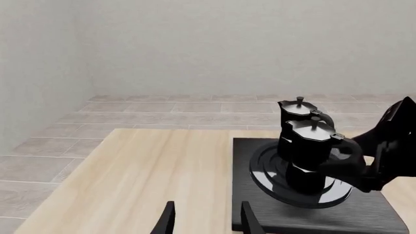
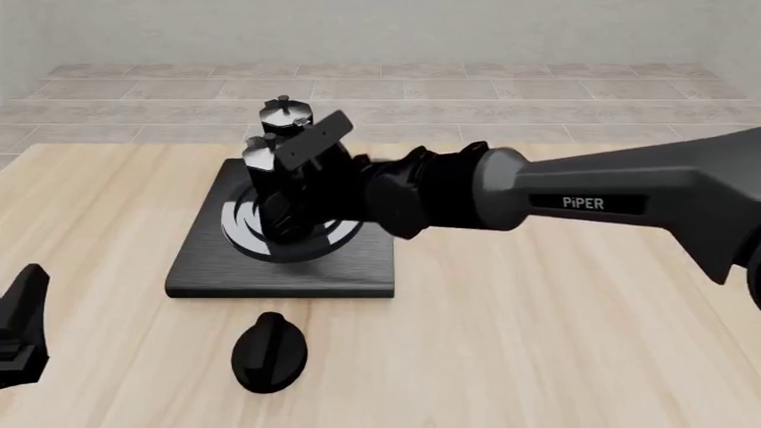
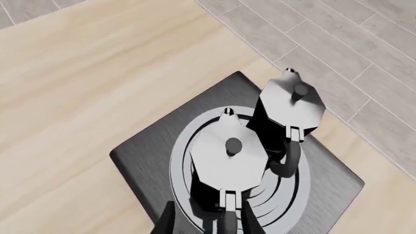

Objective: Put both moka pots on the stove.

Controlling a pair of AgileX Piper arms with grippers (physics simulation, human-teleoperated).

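Observation:
Two black moka pots with silvery lids stand close together on the stove (image 2: 202, 272). The near pot (image 2: 262, 159) sits on the burner rings (image 3: 179, 161) and the far pot (image 2: 284, 113) just behind it. They also show in the right wrist view, the near pot (image 3: 227, 158) and the far pot (image 3: 293, 100). My right gripper (image 3: 208, 217) is open, with its fingers (image 3: 250, 219) on either side of the near pot's handle (image 3: 227, 214), gaps showing on both sides. My left gripper (image 1: 206, 217) is open and empty, low at the table's near left (image 2: 21, 325).
A black oval knob (image 2: 270, 352) lies on the wooden table (image 2: 535, 339) just in front of the stove. My right arm (image 2: 618, 201) stretches across the table from the right. The table's far edge meets a tiled floor (image 2: 476, 89).

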